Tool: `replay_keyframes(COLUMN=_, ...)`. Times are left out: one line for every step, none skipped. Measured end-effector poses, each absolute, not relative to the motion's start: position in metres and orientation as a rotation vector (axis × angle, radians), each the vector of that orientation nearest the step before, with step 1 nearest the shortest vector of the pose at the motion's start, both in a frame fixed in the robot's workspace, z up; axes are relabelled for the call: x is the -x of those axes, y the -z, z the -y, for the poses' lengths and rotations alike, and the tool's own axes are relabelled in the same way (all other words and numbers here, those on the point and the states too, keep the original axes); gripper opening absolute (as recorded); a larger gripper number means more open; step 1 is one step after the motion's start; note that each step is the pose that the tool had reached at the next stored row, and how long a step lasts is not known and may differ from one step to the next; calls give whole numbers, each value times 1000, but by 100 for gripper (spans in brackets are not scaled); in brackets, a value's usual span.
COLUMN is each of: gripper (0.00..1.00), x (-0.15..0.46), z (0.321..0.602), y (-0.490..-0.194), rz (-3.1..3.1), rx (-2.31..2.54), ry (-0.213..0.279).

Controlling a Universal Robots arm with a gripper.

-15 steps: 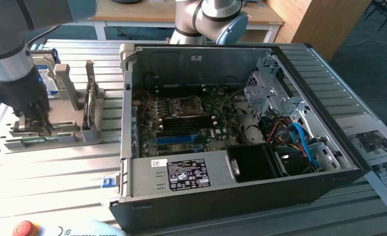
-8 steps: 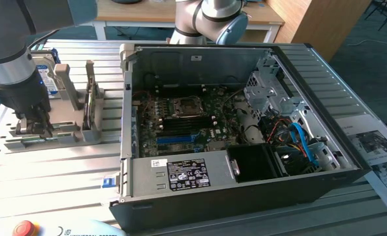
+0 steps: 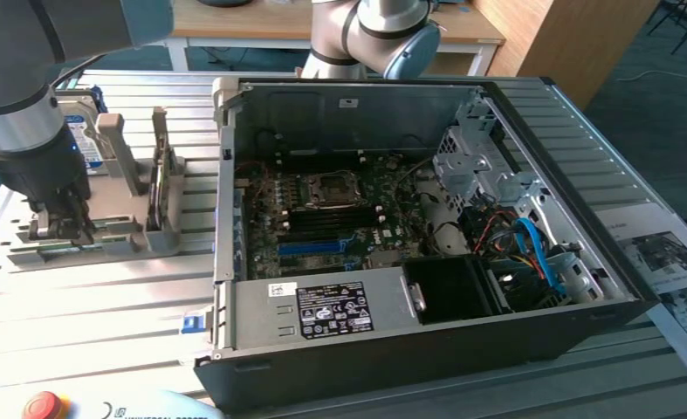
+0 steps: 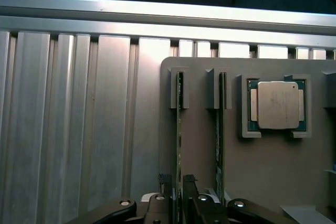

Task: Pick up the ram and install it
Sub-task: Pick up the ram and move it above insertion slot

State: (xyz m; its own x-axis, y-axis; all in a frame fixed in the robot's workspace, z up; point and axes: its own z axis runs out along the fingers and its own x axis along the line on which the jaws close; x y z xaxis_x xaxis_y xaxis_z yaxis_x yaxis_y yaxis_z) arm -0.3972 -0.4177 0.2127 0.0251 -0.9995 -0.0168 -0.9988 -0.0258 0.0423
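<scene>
Work surface: ribbed aluminium table (image 3: 87, 305), its slats catching bright, even light. Behind it: wooden desk (image 3: 262, 26) on white legs. At the exterior view's right: upright wooden panel (image 3: 565, 39). Floor (image 3: 657, 87): dark blue-grey carpet. Chair legs (image 3: 683, 22) stand on it beyond the panel.

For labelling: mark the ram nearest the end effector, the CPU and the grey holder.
ram (image 4: 179, 129): wrist view, exposed edge.
CPU (image 4: 276, 105): wrist view, metal lid centre.
grey holder (image 4: 199, 145): wrist view, bare floor.
</scene>
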Motion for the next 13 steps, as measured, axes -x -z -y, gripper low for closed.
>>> replay_keyframes(gripper=22, x=397, z=417, y=-212, rz=2180, rx=-2236, ry=65)
replay_keyframes(gripper=22, x=397, z=417, y=-212, rz=2180, rx=-2236, ry=65)
replay_keyframes(gripper=22, x=397, z=417, y=-212, rz=2180, rx=-2236, ry=65)
replay_keyframes(gripper=22, x=397, z=417, y=-212, rz=2179, rx=-2236, ry=65)
replay_keyframes(gripper=22, x=397, z=417, y=-212, rz=2180, rx=-2236, ry=65)
replay_keyframes(gripper=22, x=397, z=417, y=-212, rz=2180, rx=-2236, ry=65)
replay_keyframes(gripper=22, x=397, z=417, y=-212, rz=2180, rx=-2236, ry=65)
replay_keyframes(gripper=22, x=397, z=417, y=-212, rz=2180, rx=-2236, ry=65)
replay_keyframes(gripper=22, x=397, z=417, y=-211, rz=2180, rx=-2236, ry=65)
replay_keyframes(gripper=22, x=397, z=417, y=-211, rz=2180, rx=-2236, ry=65)
replay_keyframes(gripper=22, x=397, z=417, y=-210, rz=2180, rx=-2236, ry=65)
replay_keyframes(gripper=22, x=397, z=417, y=-209, rz=2180, rx=-2236, ry=65)
replay_keyframes(gripper=22, x=397, z=417, y=-208, rz=2180, rx=-2236, ry=65)
